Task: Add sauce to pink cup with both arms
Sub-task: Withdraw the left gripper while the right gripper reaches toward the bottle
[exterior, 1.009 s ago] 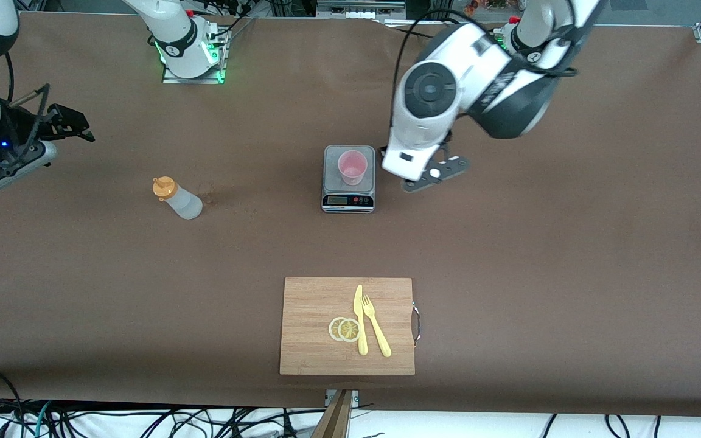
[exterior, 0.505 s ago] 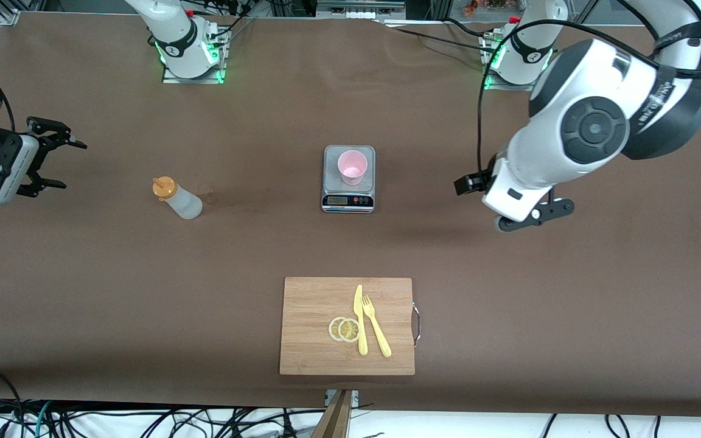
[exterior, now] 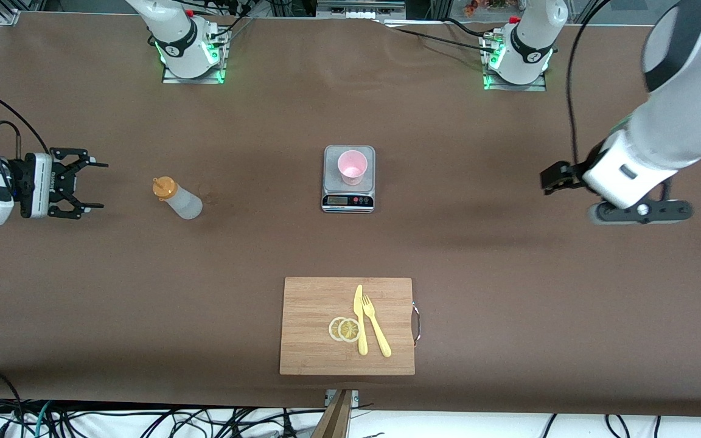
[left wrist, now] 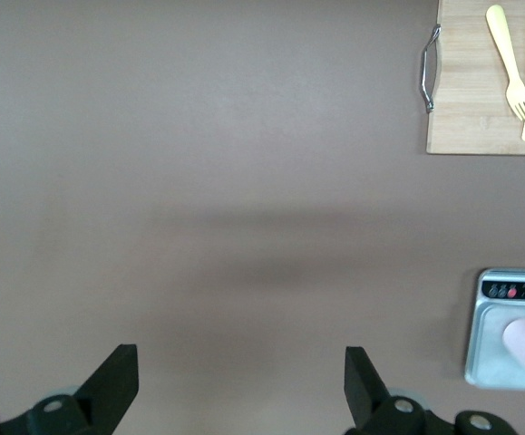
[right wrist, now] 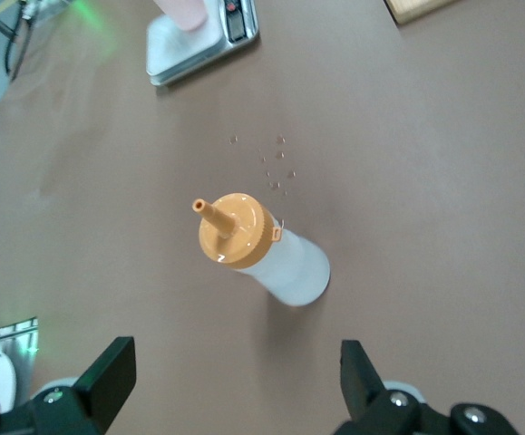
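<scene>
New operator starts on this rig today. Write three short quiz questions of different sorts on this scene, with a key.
1. True or false: the pink cup stands on the grey scale.
2. Multiple choice: the squeeze bottle is A) gripped by the right gripper, B) standing free on the table toward the right arm's end, C) lying on the cutting board.
3. Fill in: the left gripper hangs over bare table with its fingers ____.

Key: 1 true. 2 B. 3 open.
</scene>
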`<state>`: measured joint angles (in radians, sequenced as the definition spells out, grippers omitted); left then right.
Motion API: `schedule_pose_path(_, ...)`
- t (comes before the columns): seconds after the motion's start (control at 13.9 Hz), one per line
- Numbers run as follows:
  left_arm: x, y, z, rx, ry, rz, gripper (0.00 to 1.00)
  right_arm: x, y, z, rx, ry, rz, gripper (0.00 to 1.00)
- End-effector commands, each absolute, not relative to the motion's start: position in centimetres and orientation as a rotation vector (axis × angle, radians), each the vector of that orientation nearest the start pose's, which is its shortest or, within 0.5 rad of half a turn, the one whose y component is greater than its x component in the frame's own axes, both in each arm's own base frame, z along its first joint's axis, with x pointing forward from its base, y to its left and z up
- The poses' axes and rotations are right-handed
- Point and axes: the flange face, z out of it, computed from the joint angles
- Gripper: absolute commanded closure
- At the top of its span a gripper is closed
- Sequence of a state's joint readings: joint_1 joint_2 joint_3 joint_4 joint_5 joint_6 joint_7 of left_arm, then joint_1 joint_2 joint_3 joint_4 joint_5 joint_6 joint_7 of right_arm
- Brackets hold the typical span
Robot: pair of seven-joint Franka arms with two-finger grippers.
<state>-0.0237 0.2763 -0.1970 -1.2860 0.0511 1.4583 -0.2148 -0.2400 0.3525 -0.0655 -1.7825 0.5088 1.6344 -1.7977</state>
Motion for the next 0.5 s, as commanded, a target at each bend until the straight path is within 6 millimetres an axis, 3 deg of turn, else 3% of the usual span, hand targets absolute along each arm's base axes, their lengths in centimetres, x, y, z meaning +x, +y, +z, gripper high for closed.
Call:
schedule_pose_path(0.0, 58.6, -8.7, 58.8, -3.177, 0.116, 0.115, 0.0, 57.6, -13.8, 29.9, -1.813, -1.568, -0.344, 0.0)
schedule_pose_path(0.22, 56.3, -7.3, 57.7, -3.165, 0.223, 0.037, 0.0, 56.4, -14.9, 26.8, -1.725, -1.589, -0.426, 0.0)
schedule_pose_path(0.43, 55.9, -6.1, 58.4, -3.159, 0.202, 0.113, 0.0, 55.6, -14.3, 24.4, -1.64, -1.61, -0.51, 0.0)
